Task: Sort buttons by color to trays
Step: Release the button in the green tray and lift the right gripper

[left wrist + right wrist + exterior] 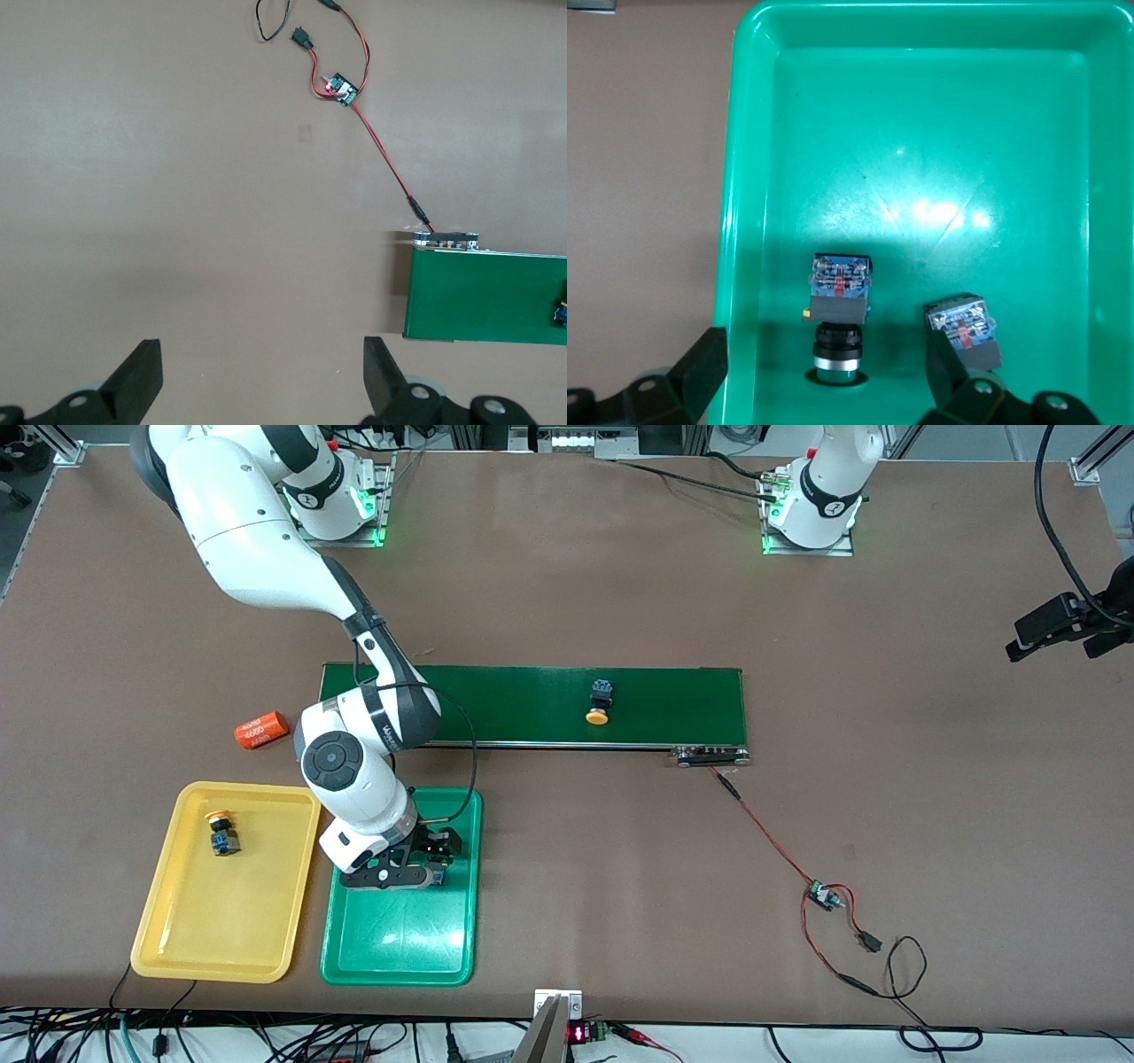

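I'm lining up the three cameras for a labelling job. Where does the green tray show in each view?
Front view: the green tray lies beside the yellow tray, nearer the camera than the conveyor belt, under the right gripper.
Left wrist view: not in it; only the belt's end shows.
Right wrist view: it fills most of the picture, holding two buttons.
Shared landmark: the brown table.

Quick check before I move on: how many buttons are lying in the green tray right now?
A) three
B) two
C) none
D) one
B: the right wrist view shows two buttons, one and another, on the floor of the green tray, with the right pincer open over them.
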`<state>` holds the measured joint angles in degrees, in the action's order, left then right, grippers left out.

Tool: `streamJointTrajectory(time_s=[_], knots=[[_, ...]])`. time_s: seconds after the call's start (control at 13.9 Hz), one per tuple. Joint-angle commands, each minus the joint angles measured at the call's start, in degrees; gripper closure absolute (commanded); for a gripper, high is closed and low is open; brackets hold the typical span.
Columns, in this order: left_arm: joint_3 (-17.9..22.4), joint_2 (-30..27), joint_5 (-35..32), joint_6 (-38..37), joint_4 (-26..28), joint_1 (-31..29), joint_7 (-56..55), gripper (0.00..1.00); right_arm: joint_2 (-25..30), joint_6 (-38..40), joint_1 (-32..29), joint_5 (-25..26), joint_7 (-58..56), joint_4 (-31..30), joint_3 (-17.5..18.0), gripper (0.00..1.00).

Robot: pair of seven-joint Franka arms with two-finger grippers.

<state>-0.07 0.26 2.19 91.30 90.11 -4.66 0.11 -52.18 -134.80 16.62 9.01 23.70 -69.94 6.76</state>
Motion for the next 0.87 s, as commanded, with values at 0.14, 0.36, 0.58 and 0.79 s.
streamJointTrajectory(time_s=[0.14, 0.36, 0.58, 0.79], knots=[[-0.5, 0.4, -0.6, -1.0, -1.2, -0.3, 1.2, 0.00, 0.9, 2.2, -0.1, -0.8, -1.0, 0.5, 0.2, 0.00], [-0.4, 0.2, -0.6, -1.3, -1.1, -0.4, 0.6, 0.00, 2.5, 7.1, 0.0, -0.6, -1.2, 0.2, -0.6, 0.00], [-0.1, 0.3, -0.6, -1.3, -1.0, -0.4, 0.6, 0.00, 3.7, 11.4, 0.0, -0.7, -1.3, 0.2, -0.8, 0.00], [0.2, 0.4, -0.6, -1.3, -0.8, -0.5, 0.6, 0.00, 5.0, 14.0, -0.1, -0.6, -1.8, 0.0, -1.7, 0.00]])
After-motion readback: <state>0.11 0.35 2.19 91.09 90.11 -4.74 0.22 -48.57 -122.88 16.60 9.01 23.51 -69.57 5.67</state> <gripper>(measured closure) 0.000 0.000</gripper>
